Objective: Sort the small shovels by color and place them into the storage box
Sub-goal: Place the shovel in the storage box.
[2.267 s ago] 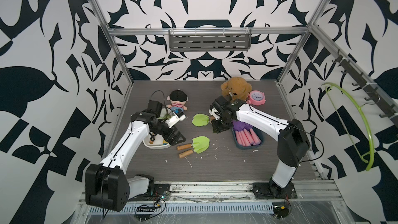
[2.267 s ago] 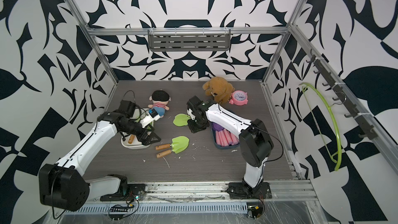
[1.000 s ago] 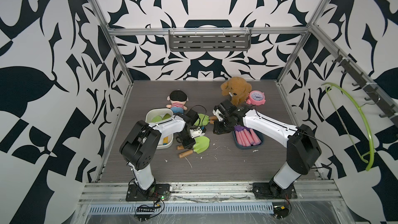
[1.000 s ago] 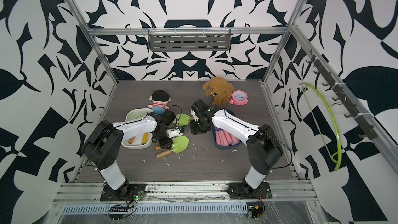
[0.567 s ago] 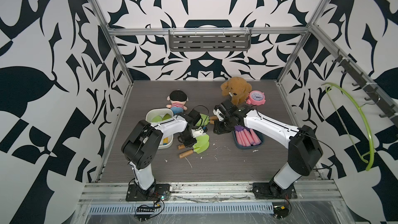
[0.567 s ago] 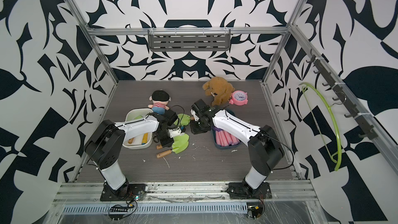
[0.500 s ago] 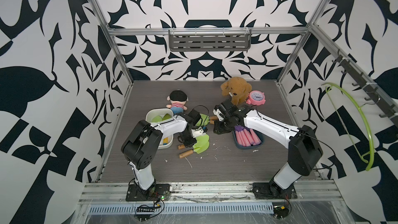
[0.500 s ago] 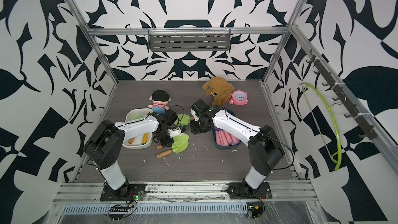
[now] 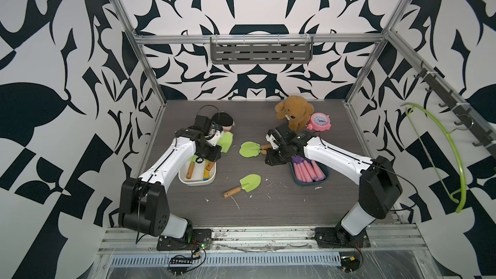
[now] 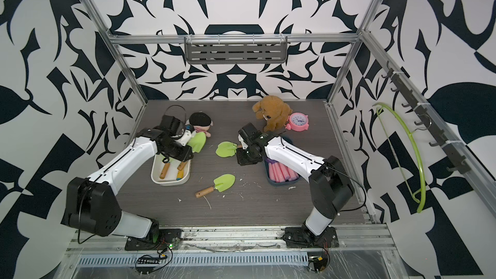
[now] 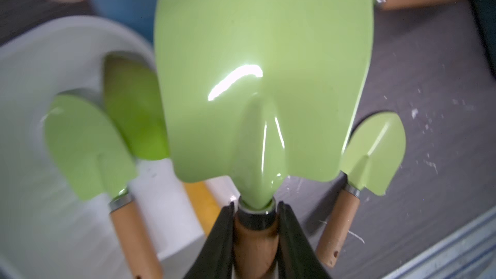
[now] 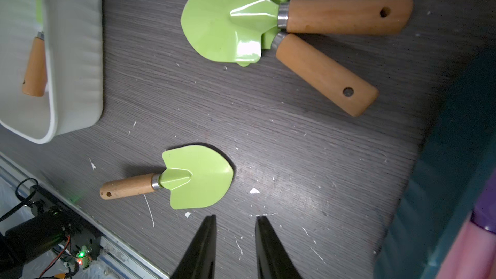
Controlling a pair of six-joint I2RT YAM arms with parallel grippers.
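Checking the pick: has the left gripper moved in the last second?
Yes. The left gripper, shut on a green shovel, went from the table beside the white box to above its far end.

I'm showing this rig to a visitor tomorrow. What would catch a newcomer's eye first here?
Probably the loud black-and-white patterned walls around the table. Then the left gripper clamped on a light green shovel, lifted near the white box, and the pink handles packed in the blue box by the right arm. A brown teddy bear sits at the back.
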